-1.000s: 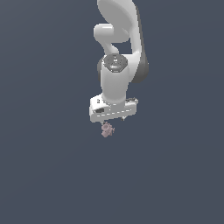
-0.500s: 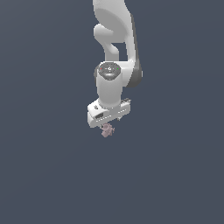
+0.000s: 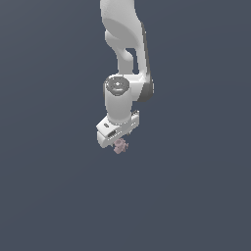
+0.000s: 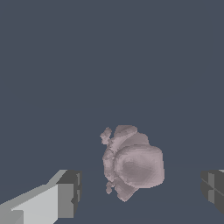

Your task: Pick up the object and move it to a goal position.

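The object (image 3: 120, 146) is a tiny knobbly pale pink-mauve lump just beneath the white hand in the exterior view. In the wrist view the object (image 4: 133, 164) lies between the two grey fingertips (image 4: 70, 194), with a visible gap on each side. My gripper (image 3: 118, 141) hangs straight down over it, twisted at an angle, and stands open around the object without touching it. In the exterior view the hand hides the fingertips themselves.
The white arm (image 3: 125, 59) reaches down from the top of the exterior view. Around it there is only a uniform dark grey-blue surface (image 3: 196, 196) with no other objects or edges showing.
The hand has twisted about its vertical axis and sunk slightly lower over the object. The object has stayed where it was.
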{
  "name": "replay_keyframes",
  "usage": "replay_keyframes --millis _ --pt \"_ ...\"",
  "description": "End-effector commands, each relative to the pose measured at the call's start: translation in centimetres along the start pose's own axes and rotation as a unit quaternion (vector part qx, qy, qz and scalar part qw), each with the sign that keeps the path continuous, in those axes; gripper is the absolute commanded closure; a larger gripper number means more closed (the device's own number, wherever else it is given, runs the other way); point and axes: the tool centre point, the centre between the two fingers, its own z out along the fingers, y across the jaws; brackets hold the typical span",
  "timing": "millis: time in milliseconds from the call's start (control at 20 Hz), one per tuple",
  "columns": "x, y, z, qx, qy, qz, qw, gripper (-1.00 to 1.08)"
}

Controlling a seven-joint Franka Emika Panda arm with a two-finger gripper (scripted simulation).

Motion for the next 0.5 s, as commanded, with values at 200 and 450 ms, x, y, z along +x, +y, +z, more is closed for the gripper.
replay_keyframes --millis 200,450 --pt "-0.54 0.07 0.9 0.001 0.002 -0.04 0.9992 -0.92" --pt "-0.69 0.09 1.16 0.002 0.002 -0.051 0.9987 -0.92"
